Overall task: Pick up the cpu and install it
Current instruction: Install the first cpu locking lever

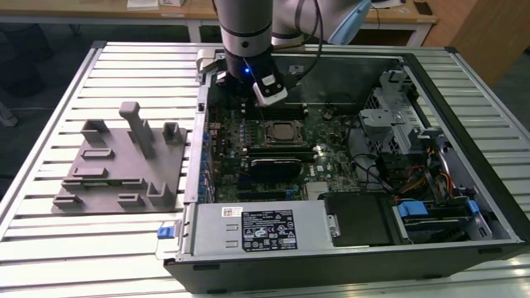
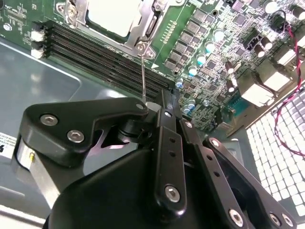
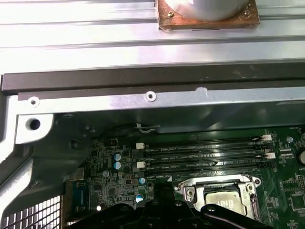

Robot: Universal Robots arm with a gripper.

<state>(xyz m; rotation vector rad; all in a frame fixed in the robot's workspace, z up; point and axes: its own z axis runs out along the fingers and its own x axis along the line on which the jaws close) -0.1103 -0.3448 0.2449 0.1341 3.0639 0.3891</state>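
Claw (image 1: pixel 252 94) hangs from the arm inside the open case (image 1: pixel 463 112), over the far part of the board (image 1: pixel 336 155) in the exterior view. It is shut, but whether it has hold of anything, I cannot tell. The second wrist view gives its black, screwed links from behind, and the first wrist view gives just their dark tops.

The cpu (image 1: pixel 282 131) is apart from the claw. It lies flat in its socket on the board, silvery top up, with a metal frame (image 2: pixel 143 26) around its edges. In the second wrist view a thin rod (image 2: pixel 143 71) runs from the frame's corner toward the links. In the first wrist view the cpu sits just beside the dark tops.

Black slots (image 3: pixel 205 155) lie in a row just beside the socket, between it and the case wall. In the exterior view a black finned block (image 1: pixel 276 167) sits on the socket's other side. A small grey heatsink (image 1: pixel 318 190) is near that block, toward the exterior view's right. A silver box (image 1: pixel 265 226) with a label fills the near end of the case. Cables (image 1: pixel 406 180) bunch at the exterior view's right.

The case lies on its side on a slatted table (image 1: pixel 49 248). A grey fixture (image 1: pixel 124 164) stands on the slats beside it, at the exterior view's left. In the first wrist view a copper plate (image 3: pixel 207 19) rests on the slats beyond the case wall.
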